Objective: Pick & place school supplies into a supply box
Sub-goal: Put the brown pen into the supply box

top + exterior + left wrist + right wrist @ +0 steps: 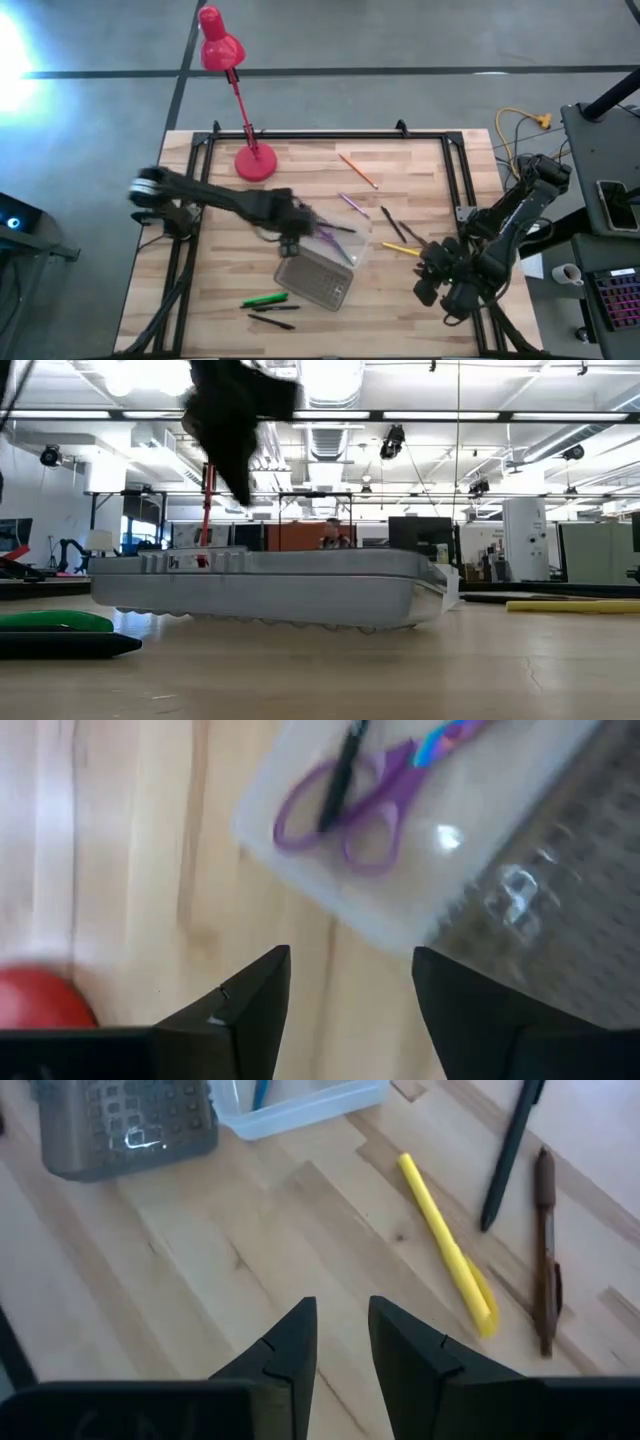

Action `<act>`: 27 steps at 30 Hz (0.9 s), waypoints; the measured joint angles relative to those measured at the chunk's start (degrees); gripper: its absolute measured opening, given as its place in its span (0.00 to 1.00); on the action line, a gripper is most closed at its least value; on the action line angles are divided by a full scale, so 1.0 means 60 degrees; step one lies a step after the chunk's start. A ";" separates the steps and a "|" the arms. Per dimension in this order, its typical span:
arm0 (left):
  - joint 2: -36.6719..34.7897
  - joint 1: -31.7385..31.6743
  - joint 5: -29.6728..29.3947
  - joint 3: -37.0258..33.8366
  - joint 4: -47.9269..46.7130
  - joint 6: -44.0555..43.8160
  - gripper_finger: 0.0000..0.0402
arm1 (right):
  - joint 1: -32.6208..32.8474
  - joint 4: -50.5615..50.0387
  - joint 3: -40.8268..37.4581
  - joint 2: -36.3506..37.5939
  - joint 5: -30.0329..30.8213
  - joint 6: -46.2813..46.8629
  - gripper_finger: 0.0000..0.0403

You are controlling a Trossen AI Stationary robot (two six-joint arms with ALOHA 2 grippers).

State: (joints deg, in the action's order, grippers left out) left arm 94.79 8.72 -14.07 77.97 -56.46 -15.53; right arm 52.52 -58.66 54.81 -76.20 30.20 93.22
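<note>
The supply box (318,268) lies mid-table on the wood: a translucent tray (420,870) beside its grey gridded lid (560,890). Purple-handled scissors (345,805) lie in the tray with a dark pen (340,770) across them. My left gripper (293,228) hovers open just above the tray's end (350,990) and shows as a dark blur (235,420) in the low view. My right gripper (342,1345) is open by a narrow gap, low near the table's right edge (435,278). Ahead of it lie a yellow pencil (450,1260), a dark pen (510,1150) and a brown pen (545,1250).
A red desk lamp stands at the far left, base (255,163) on the table, head (220,45) beyond the edge. An orange pencil (358,170) and a purple pencil (352,203) lie far of the box. A green marker (265,298) and black pens (272,316) lie near it.
</note>
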 joint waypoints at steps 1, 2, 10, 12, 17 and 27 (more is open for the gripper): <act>-0.0579 0.0221 0.0038 -0.0451 0.0153 -0.0368 0.49 | -0.0090 0.0100 -0.0070 0.0000 0.0000 -0.0175 0.21; -0.1147 0.0498 0.0132 -0.0889 0.0325 -0.0741 0.48 | -0.0181 0.0183 -0.0125 0.0000 0.0000 -0.0377 0.21; -0.2817 0.3408 0.0840 -0.3487 0.2991 -0.3737 0.48 | -0.0877 0.0432 -0.0176 0.0000 -0.0004 -0.2054 0.21; -0.2515 0.3921 0.0624 -0.3658 0.3062 -0.4670 0.48 | -0.1063 0.0441 -0.0176 0.0000 -0.0011 -0.2236 0.21; -0.1503 0.4481 0.0378 -0.3770 0.3029 -0.6108 0.48 | -0.1466 0.0433 -0.0176 0.0000 -0.0053 -0.2428 0.21; -0.1098 0.4555 0.0064 -0.3579 0.3161 -0.6607 0.40 | -0.3240 -0.0780 -0.0950 0.0004 -0.1830 -0.1572 0.21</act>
State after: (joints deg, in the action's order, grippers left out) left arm 88.21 36.05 -13.69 56.50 -37.49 -55.17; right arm 33.09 -63.34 49.11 -76.18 19.22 83.79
